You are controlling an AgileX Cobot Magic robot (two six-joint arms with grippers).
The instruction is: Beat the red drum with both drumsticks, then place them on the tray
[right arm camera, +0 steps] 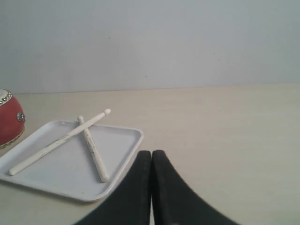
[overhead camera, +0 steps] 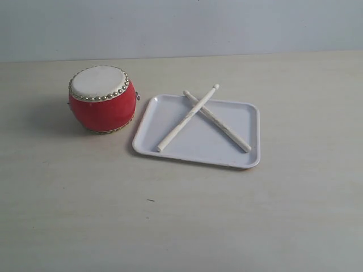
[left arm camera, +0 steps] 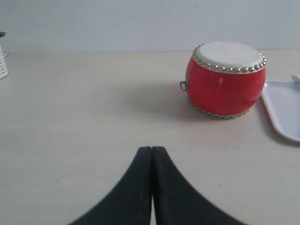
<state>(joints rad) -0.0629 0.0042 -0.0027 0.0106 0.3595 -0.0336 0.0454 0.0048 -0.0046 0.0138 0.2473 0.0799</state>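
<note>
Lying crossed on the tray [overhead camera: 198, 148] at 3 o'clock of the red drum [overhead camera: 103, 107], the drumsticks [overhead camera: 176, 131] are held by neither left gripper [left arm camera: 152, 154] nor right gripper [right arm camera: 151, 157], both closed tight; beating is unconfirmed.

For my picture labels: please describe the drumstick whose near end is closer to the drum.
On the pale table, a white tray lies right of the red drum in the exterior view, with two crossed drumsticks on it. This drumstick runs from the tray's drum-side near edge to a rounded tip beyond the far rim; the other drumstick slants toward the near right corner.
</note>
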